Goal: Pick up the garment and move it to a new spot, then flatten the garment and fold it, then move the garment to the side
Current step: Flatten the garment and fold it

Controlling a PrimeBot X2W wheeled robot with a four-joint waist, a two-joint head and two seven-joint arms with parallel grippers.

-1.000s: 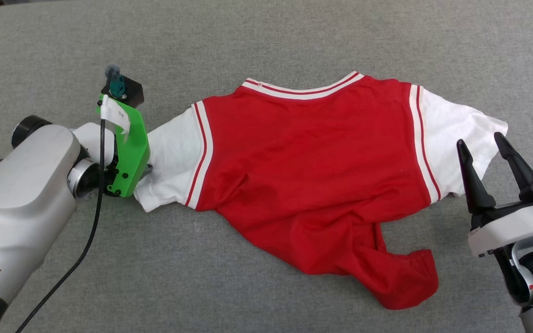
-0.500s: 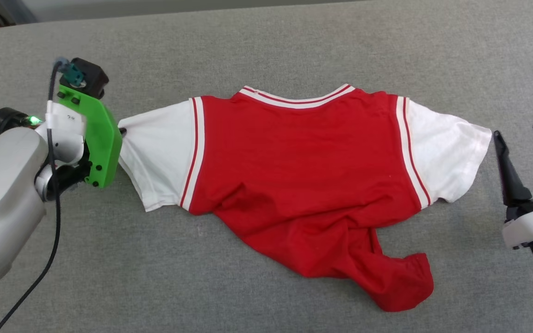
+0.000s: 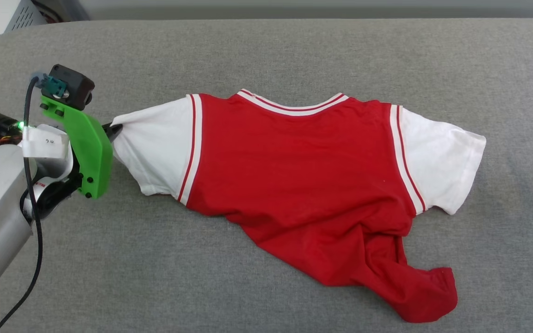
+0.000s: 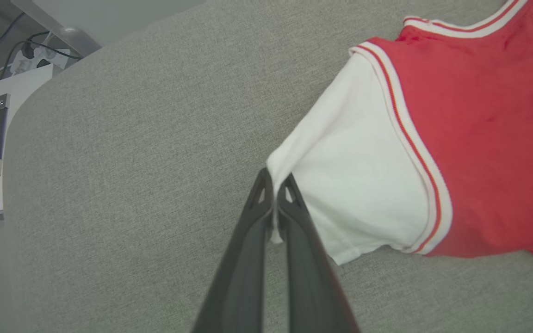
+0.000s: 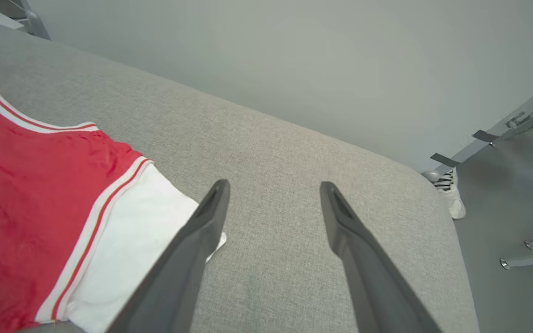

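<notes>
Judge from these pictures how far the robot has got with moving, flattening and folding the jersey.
Done: the garment lies on the grey surface, sleeves spread. In hand: the left gripper is shut on the edge of one white sleeve; the right gripper is open near the other sleeve, holding nothing. Left: the hem is bunched and twisted, so flattening, folding and moving aside remain.

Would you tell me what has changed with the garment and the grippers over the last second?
The left gripper has shut on the edge of the white sleeve. The right gripper stays open beside the other sleeve, off the cloth; the red hem stays bunched.
</notes>
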